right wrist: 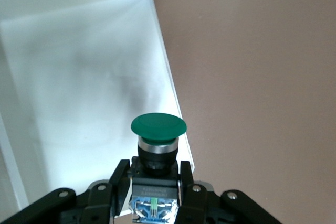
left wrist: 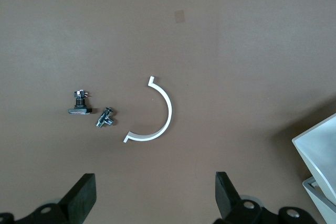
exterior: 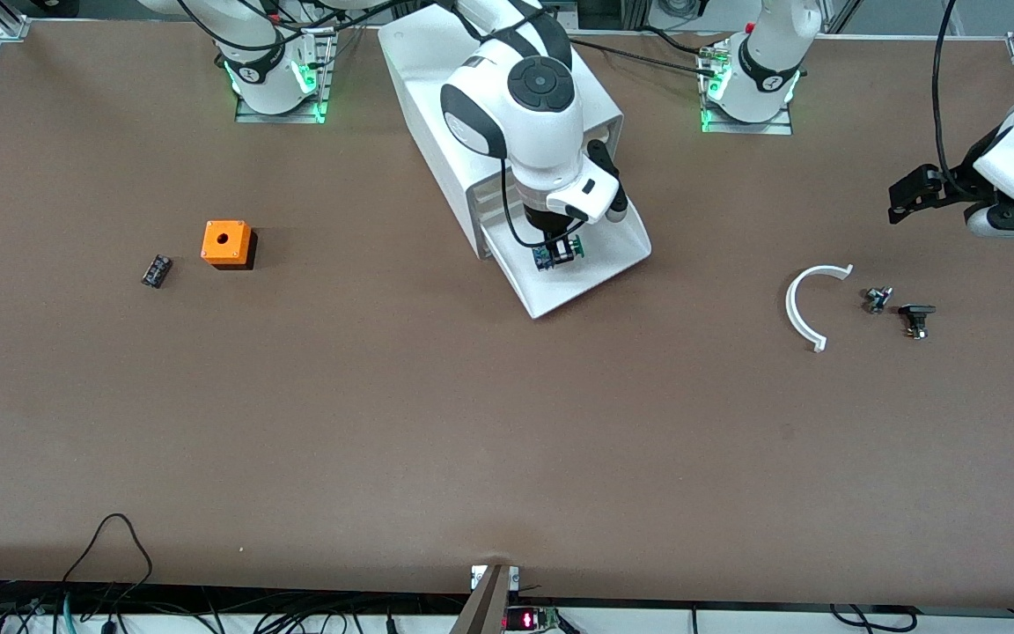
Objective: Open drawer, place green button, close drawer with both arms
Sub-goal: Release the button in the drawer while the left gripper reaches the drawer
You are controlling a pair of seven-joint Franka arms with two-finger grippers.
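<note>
The button (right wrist: pixel 157 148) is clamped by its body in the right gripper (exterior: pixel 557 252), over the pulled-out drawer (exterior: pixel 613 251); its long axis runs toward two o'clock in the front view, green cap leading. Opening is done; release and closing remain. The left gripper (left wrist: pixel 152 195) waits spread wide, empty, above bare table.

Brown bench (exterior: pixel 437 423); white cabinet (exterior: pixel 437 79) with a white drawer (exterior: pixel 613 255) pulled out. The button (right wrist: pixel 158 129) has a green cap, a silver collar and a black-blue body, held in the black right claw (right wrist: pixel 156 182). Black left claw (left wrist: pixel 152 192). Orange cube (exterior: pixel 226 242), small black block (exterior: pixel 156 270), white curved strip (exterior: pixel 802 304)
</note>
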